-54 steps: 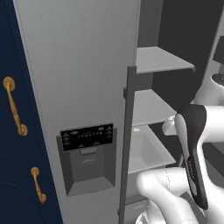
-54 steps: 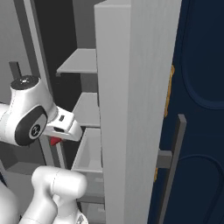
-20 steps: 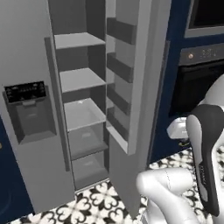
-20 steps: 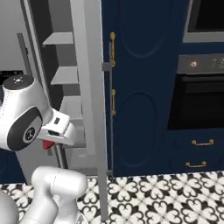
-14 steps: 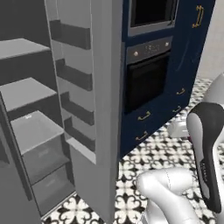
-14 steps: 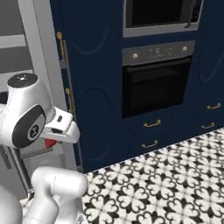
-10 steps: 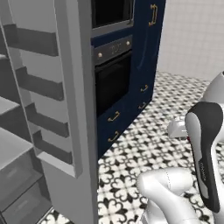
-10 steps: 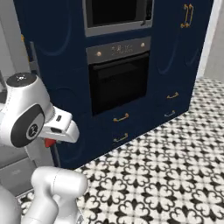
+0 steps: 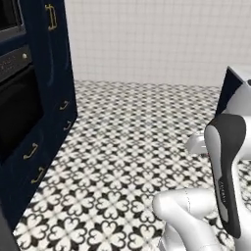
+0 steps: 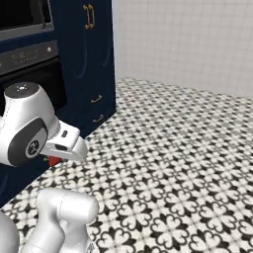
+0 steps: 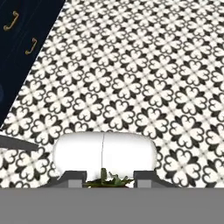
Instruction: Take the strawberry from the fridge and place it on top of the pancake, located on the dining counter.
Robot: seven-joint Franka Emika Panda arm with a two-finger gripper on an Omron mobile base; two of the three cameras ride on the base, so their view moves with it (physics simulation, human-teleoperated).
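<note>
My gripper (image 10: pixel 55 157) hangs below the white wrist at the left of the right base view, shut on the strawberry (image 10: pixel 53 161), which shows as a small red bit under the hand. In the hand view my gripper (image 11: pixel 108 180) has the strawberry's green leaves (image 11: pixel 109 179) pinched between the two dark fingertips (image 11: pixel 72 177), above patterned floor. In the left base view the arm's black-and-white forearm (image 9: pixel 225 181) rises at the right. The pancake is out of view; only a sliver of the fridge and a corner of the dining counter show, at the left and right edges of that view.
Navy cabinets with a built-in black oven (image 9: pixel 17 112) and gold handles (image 10: pixel 89 15) line the left side. Black-and-white patterned floor tiles (image 9: pixel 132 127) stretch ahead to a white tiled wall (image 9: pixel 147 39). The same floor (image 10: pixel 188 163) lies open to the right.
The whole picture has swung: the base has turned away from the fridge, past the oven cabinets, to face open floor and a white wall. The gripper stays shut on the strawberry.
</note>
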